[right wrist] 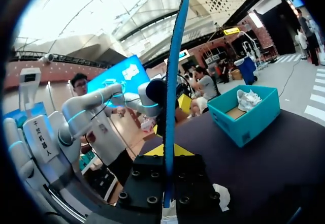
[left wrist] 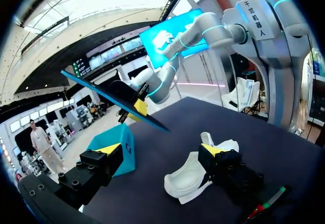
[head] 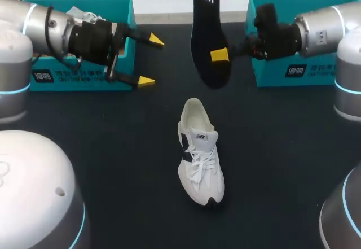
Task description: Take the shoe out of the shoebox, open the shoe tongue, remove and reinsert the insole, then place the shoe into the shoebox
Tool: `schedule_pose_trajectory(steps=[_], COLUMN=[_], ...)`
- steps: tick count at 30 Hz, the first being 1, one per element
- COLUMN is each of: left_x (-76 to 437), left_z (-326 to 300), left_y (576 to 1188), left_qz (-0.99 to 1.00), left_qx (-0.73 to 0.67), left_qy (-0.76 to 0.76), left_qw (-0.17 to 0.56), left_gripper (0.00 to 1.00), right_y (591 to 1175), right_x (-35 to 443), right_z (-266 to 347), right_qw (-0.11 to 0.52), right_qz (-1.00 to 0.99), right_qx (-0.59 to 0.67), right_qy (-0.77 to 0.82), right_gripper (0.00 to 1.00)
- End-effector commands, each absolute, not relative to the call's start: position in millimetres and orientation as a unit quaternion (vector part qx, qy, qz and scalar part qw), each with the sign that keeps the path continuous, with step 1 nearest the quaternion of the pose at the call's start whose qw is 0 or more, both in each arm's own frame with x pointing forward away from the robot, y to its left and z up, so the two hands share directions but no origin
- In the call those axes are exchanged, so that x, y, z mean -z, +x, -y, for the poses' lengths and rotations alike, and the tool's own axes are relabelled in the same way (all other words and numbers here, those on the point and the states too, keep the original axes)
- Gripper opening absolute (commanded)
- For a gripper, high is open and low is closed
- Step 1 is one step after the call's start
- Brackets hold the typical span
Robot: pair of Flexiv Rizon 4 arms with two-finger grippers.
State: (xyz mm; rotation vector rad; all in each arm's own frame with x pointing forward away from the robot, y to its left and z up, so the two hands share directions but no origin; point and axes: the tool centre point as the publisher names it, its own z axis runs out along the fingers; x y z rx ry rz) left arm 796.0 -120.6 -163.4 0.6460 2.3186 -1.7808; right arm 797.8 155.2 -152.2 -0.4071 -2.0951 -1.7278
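While the right gripper (head: 220,55) pinches the insole (head: 206,12) at top centre, the shoe (head: 200,153) lies directly below, heel nearest; the left gripper (head: 150,60) gapes wide.

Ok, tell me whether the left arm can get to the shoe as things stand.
Probably yes. The left gripper is open and empty, with only bare table between it and the shoe. The insole in the right gripper hangs farther back, out of the way.

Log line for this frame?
right gripper: shut on black shoe insole, aloft | left gripper: open, empty | white lace-up sneaker: on black table
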Motion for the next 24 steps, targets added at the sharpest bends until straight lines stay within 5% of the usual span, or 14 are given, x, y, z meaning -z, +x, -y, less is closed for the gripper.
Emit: schedule_pose_trajectory(steps=[1, 24], left_x=[166.5, 174.4], left_z=[117.0, 115.7], left_y=[799.7, 799.8], left_qz=[-0.775, -0.778], left_qx=[0.582, 0.575], left_qy=[0.245, 0.253], left_qw=[0.021, 0.012], left_gripper=[1.00, 1.00], right_y=[794.5, 791.3], right_x=[155.1, 163.8], right_z=[-160.4, -158.2], right_qw=[0.203, 0.218], right_qz=[0.774, 0.771], right_qx=[0.581, 0.577], right_qy=[-0.147, -0.160], right_gripper=[0.00, 0.00])
